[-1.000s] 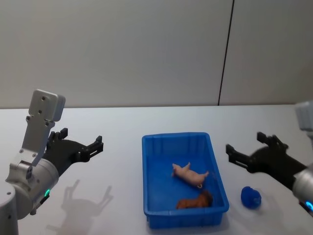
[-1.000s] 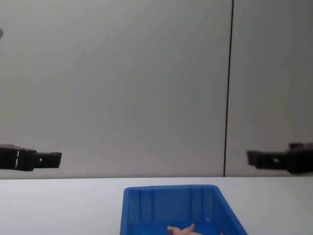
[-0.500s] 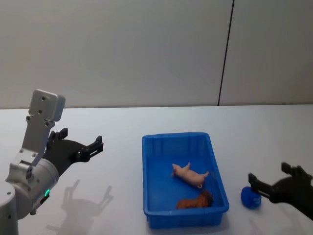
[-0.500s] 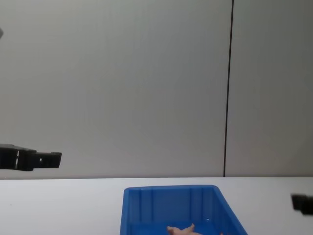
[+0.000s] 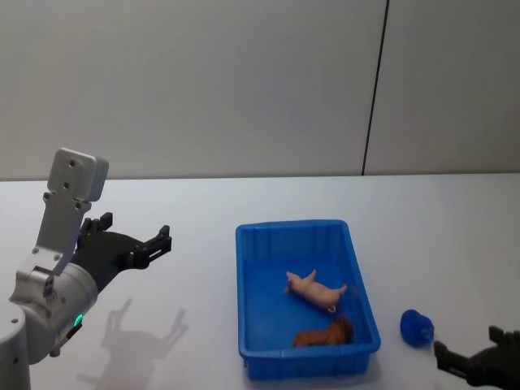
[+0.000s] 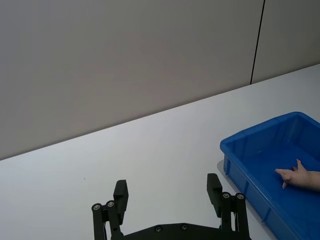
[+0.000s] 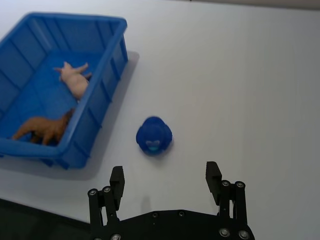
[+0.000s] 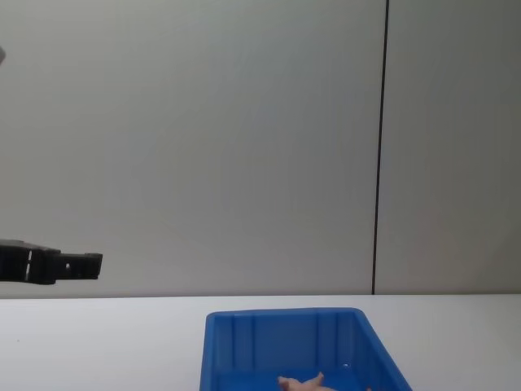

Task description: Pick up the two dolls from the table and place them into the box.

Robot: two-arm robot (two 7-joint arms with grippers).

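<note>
Both dolls lie inside the blue box (image 5: 240, 292): the pale pink doll (image 5: 315, 290) near its middle, the reddish-brown doll (image 5: 325, 333) by its near wall. The right wrist view looks down on the box (image 7: 75, 19), the pink doll (image 7: 75, 80) and the brown doll (image 7: 45, 127). My left gripper (image 5: 136, 234) hovers open and empty over the table (image 5: 203, 211), left of the box. My right gripper (image 5: 466, 341) is open and empty, low at the near right, apart from the box.
A small round blue toy (image 5: 417, 327) sits on the table right of the box, just ahead of my right gripper (image 7: 165, 175). A grey wall with a dark vertical seam stands behind the table.
My right arm has drawn back and down to the near right corner, dropping out of the chest view. The left arm, box and dolls have not moved.
</note>
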